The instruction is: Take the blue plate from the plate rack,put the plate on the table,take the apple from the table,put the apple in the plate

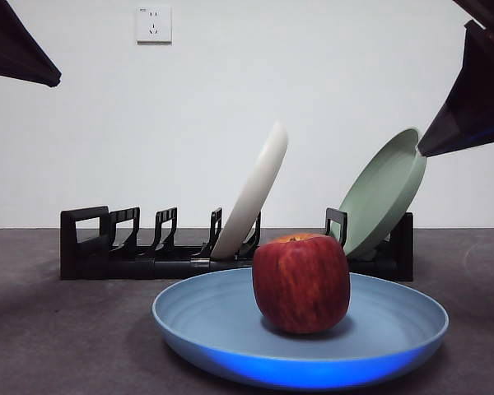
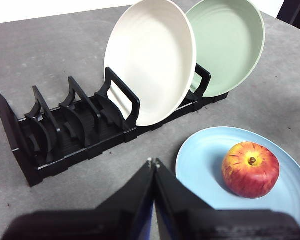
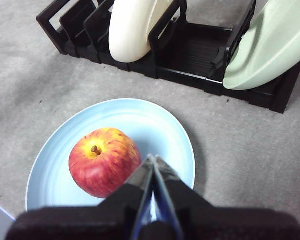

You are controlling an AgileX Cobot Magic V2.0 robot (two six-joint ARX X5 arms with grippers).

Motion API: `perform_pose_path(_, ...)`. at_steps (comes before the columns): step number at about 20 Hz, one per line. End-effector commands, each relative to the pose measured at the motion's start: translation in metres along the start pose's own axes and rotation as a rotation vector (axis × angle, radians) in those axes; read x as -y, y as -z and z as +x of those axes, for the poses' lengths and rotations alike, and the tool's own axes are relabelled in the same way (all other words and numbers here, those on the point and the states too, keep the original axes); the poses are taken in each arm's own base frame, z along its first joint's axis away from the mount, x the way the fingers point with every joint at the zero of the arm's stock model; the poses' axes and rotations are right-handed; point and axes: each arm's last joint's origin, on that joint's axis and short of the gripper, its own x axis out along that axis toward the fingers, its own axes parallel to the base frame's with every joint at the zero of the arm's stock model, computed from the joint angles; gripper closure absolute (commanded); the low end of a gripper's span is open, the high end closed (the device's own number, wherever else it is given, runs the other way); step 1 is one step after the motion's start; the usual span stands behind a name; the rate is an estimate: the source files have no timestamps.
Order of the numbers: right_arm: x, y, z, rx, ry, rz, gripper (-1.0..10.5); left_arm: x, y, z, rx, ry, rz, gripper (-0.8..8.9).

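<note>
Apple (image 1: 301, 282) sits upright in the blue plate (image 1: 206, 317), which lies flat on the table (image 1: 58, 346) in front of the plate rack (image 1: 115, 247); looks done. Left gripper (image 2: 153, 162) and right gripper (image 3: 152, 159) both clenched, empty, raised. Judgement: only retreat remains; lift clear, avoid nudging the plate rim.

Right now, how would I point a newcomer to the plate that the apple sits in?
Start at the long black plate rack across the back of the table. Just in front of it, lying flat, is the blue plate with the red apple standing in it. The cream-white plate and sage-green plate lean upright in the rack; only the blue one lies flat.
</note>
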Motion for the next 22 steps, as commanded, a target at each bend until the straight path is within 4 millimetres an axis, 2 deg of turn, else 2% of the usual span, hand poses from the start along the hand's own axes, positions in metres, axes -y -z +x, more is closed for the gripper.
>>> perform_pose_path(1,0.000,-0.001,0.000,0.009,0.001,0.008,9.5,0.000,0.001,0.000,-0.001,0.000,-0.007,8.17)
perform_pose_path(6,0.000,-0.001,0.000,0.009,0.001,0.008,9.5,0.000,0.002,-0.002,-0.003,-0.001,-0.006,8.17)
perform_pose_path(10,0.000,-0.001,0.000,0.009,0.001,0.008,9.5,-0.007,-0.001,-0.023,0.073,-0.060,0.009,8.17)
perform_pose_path(14,0.000,-0.001,-0.001,0.010,0.001,0.008,9.5,-0.024,0.001,-0.051,0.210,-0.241,-0.029,8.17)
perform_pose_path(17,0.000,-0.001,-0.001,0.010,0.001,0.008,9.5,-0.033,0.025,-0.058,0.250,-0.364,-0.031,8.17)
perform_pose_path(22,0.000,-0.001,-0.001,0.010,0.001,0.008,9.5,-0.048,0.077,-0.044,0.317,-0.478,-0.005,8.17)
